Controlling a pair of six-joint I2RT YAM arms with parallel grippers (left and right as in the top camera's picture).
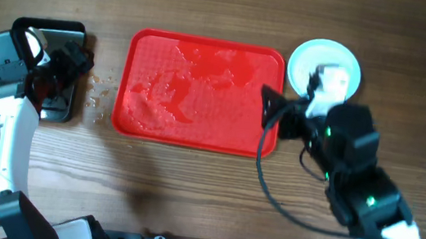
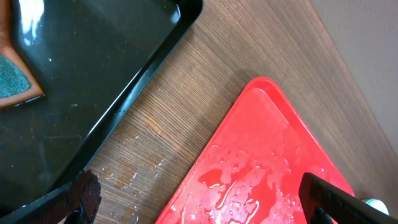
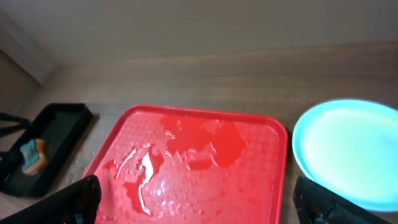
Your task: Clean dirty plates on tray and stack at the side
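Note:
The red tray [image 1: 200, 93] lies mid-table, wet with pools of water, with no plate on it. It also shows in the left wrist view [image 2: 261, 162] and the right wrist view [image 3: 186, 162]. A pale-blue plate [image 1: 325, 62] sits on the table just right of the tray's far corner, partly hidden by my right arm. In the right wrist view this plate [image 3: 348, 149] looks clean. I cannot tell whether more plates lie under it. My right gripper [image 1: 272, 112] hangs open and empty over the tray's right edge [image 3: 199, 208]. My left gripper [image 1: 71, 66] is open and empty by the black pan [image 2: 205, 211].
A black rectangular pan [image 1: 62, 75] stands left of the tray and holds an orange-and-teal sponge [image 2: 15, 81]. Water drops [image 1: 101, 92] speckle the wood between pan and tray. My right arm's cable [image 1: 269, 193] trails across the front of the table.

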